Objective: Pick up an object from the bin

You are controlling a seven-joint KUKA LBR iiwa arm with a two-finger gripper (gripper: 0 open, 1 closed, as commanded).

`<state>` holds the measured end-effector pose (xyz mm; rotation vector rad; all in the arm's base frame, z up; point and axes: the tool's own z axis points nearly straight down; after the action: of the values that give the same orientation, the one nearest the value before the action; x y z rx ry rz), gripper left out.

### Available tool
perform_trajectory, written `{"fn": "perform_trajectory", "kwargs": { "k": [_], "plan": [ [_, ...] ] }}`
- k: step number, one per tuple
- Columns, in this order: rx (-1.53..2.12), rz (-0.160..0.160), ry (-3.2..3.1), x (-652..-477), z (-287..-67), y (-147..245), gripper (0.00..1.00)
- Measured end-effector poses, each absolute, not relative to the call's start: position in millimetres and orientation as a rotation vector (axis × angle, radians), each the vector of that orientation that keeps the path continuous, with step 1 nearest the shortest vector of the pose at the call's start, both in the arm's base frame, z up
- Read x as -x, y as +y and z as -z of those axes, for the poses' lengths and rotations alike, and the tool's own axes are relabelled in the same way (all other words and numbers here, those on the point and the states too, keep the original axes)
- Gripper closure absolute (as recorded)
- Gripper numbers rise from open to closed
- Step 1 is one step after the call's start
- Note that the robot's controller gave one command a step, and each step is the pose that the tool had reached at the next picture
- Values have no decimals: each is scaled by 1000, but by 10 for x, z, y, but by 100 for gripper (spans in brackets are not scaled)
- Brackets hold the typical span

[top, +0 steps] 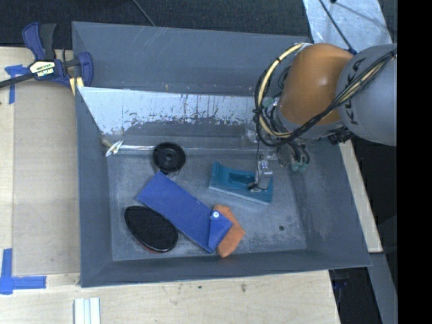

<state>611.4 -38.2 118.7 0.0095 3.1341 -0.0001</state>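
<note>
Gripper (260,183) is down at the right end of the teal plastic piece (231,181), which sits right of middle on the bin (92,181) floor. Honestly I can't tell from up here whether it's open or clamped.

My read on the teal piece: hard moulded plastic, flat base with a raised part, so probably stiff and light. Nothing to crush, but it looks smooth enough to slip or pivot if I only catch a corner. I'd take it across the raised edge, nearer the middle than the end, so it doesn't swing. No brand or writing I can read on it.

Going outward, there's a black disc (169,157) up-left, well apart. A blue flat pad (177,210) lies diagonally to the lower left, with an orange lump (231,233) touching its lower end and a black oval (150,229) tucked against its left side. No readable labels on those either.
</note>
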Motion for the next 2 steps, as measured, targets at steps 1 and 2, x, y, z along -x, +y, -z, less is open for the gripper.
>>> {"fn": "perform_trajectory", "kwargs": {
  "k": [1,2],
  "plan": [
    [-1,-2,3134,-5835,-819,-308,0],
    [-87,0,3141,-6064,-730,-265,100]
  ]
}}
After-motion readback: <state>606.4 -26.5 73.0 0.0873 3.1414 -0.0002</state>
